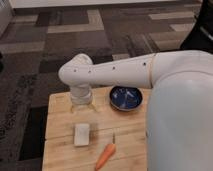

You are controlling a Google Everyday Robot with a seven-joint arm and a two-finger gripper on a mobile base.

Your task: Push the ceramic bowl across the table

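Office-type room, going by the patchwork carpet tiles (60, 45) in greys and browns under a plain wooden table (60, 145) (gripper (81, 102) down at its far-left part).

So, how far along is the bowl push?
Done: nothing that shows. The bowl sits near the far edge of the table, untouched. In hand: the gripper hangs over the table's far part, on the camera's left of the bowl, with a gap between them. Left: bring the gripper to the bowl, make contact and push it across the table.
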